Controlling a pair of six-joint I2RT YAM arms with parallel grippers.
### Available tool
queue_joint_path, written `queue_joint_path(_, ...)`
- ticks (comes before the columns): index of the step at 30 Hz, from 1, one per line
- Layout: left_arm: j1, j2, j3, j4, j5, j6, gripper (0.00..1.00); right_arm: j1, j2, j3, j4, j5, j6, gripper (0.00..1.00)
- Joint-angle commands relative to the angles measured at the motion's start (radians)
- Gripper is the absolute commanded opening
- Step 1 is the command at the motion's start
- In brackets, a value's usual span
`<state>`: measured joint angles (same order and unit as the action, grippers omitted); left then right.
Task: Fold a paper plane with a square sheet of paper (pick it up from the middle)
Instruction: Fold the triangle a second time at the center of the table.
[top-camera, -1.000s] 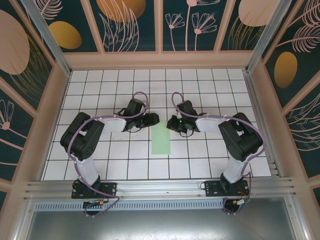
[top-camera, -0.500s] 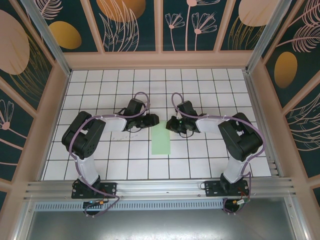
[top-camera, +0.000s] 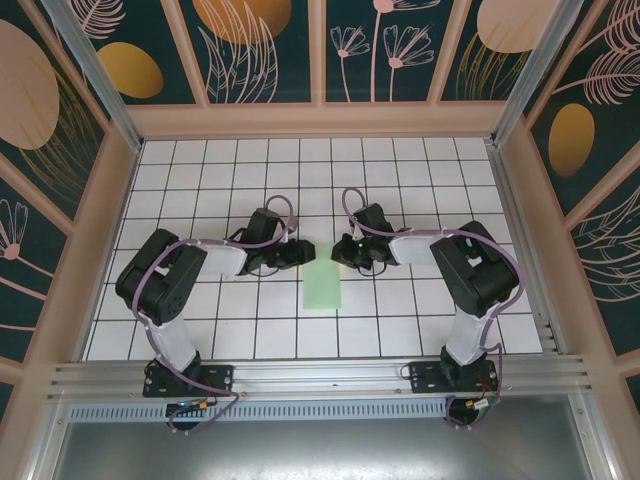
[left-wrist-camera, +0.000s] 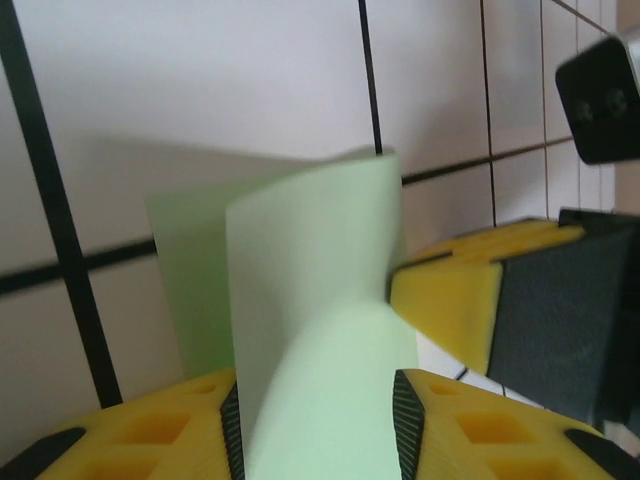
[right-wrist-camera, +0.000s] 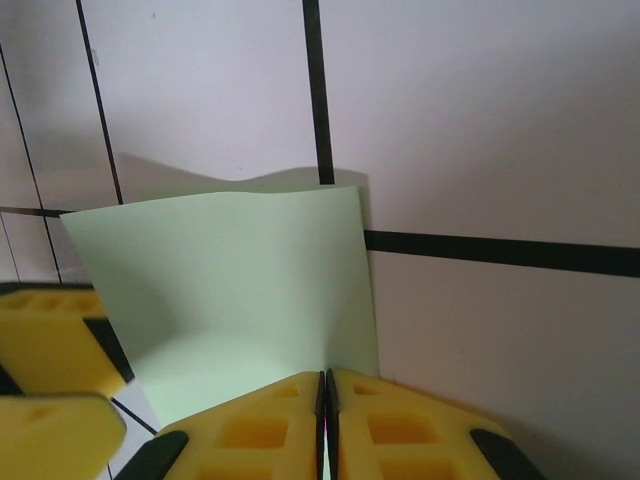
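As right gripper pinches the sheet, left gripper straddles it.

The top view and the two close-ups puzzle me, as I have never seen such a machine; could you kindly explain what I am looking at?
Two robot arms are bolted at the near edge of a white tiled table, seen from a camera overhead. The close-ups come from a camera on each wrist, looking past its yellow fingers. A pale green sheet of paper, apparently folded in half, lies between the arms. The right gripper is pinched shut on it near its far end. The left gripper has the paper between its fingers, which stand apart.
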<state>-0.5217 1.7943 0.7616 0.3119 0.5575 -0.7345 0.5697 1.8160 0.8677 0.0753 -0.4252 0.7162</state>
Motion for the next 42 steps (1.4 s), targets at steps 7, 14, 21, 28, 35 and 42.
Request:
queue_joint_path(7,-0.007,-0.113,-0.141,0.163,0.103,-0.124,0.4,-0.002,0.046,-0.005,-0.009,0.019,0.016,0.14)
queue_joint_path(14,-0.058,-0.148,-0.209,0.219,0.104,-0.186,0.4,-0.001,0.053,-0.006,-0.003,0.019,0.018,0.14)
queue_joint_path(21,-0.114,-0.194,-0.263,0.242,0.051,-0.259,0.38,-0.001,0.054,-0.011,-0.001,0.022,0.022,0.13)
queue_joint_path(28,-0.152,-0.263,-0.331,0.258,0.014,-0.322,0.33,0.002,0.047,-0.012,0.007,0.009,0.008,0.13)
queue_joint_path(35,-0.154,-0.261,-0.324,0.189,-0.047,-0.323,0.21,0.031,-0.097,-0.017,0.043,-0.025,-0.091,0.11)
queue_joint_path(42,-0.154,-0.24,-0.327,0.193,-0.051,-0.342,0.2,0.069,-0.134,-0.076,0.05,-0.008,-0.062,0.1)
